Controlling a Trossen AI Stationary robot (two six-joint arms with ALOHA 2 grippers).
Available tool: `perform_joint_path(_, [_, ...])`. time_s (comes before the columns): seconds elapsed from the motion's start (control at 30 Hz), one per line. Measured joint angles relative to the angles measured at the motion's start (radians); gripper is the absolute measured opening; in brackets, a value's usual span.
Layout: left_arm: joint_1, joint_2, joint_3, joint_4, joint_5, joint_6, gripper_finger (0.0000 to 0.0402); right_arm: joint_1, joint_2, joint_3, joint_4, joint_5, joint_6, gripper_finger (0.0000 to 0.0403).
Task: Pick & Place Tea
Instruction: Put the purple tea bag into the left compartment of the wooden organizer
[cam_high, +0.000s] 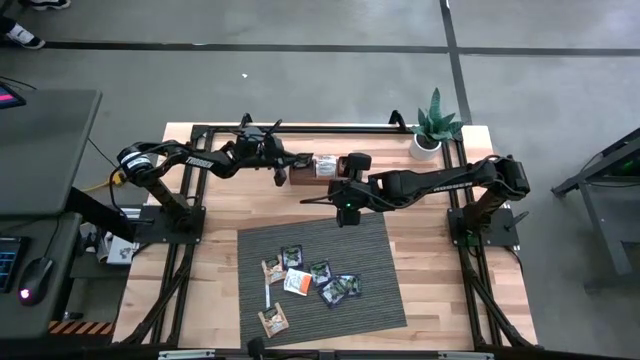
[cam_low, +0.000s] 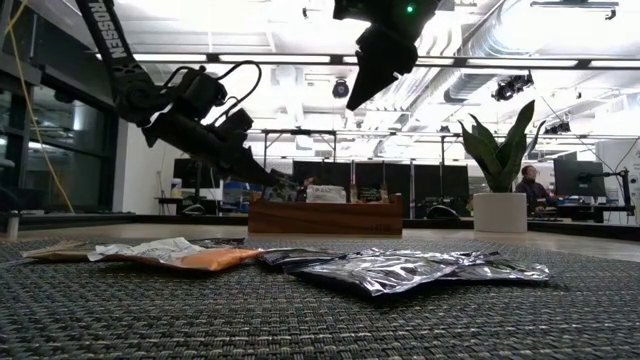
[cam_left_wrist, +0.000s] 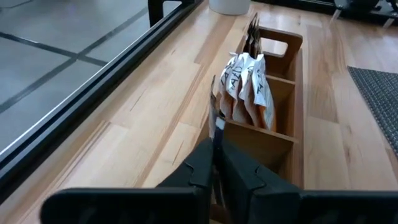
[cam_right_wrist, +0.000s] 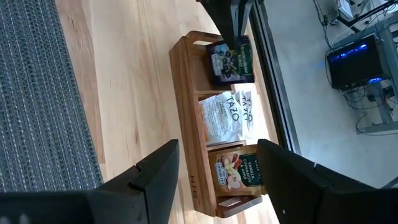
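While my left gripper (cam_left_wrist: 216, 163) pinches a dark sachet (cam_left_wrist: 213, 115) over the wooden box (cam_right_wrist: 189, 124), my right gripper (cam_right_wrist: 217, 171) hovers half open, empty; potted plant (cam_high: 434, 125) far right.

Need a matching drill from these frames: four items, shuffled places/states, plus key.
1. left gripper
2. right gripper
3. white sachets
4. potted plant

A. middle compartment of the wooden box
B. far corner of the table, right arm's side
C. open, raised above the table
D. shut on a dark sachet at the box's end compartment

Pairs: 1-D, 2-C, 3-A, 4-B
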Motion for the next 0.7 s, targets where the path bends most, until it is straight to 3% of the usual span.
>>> perform_joint_path(0.33, [0.000, -0.006, 0.003, 0.034, 0.011, -0.026, 0.0140, 0.000, 0.000, 0.000, -0.003, -0.049, 0.008, 0.0211])
perform_joint_path(0.7, [-0.011, -0.124, 0.003, -0.019, 0.087, -0.091, 0.0151, 0.000, 0.000, 0.000, -0.014, -0.254, 0.008, 0.0205])
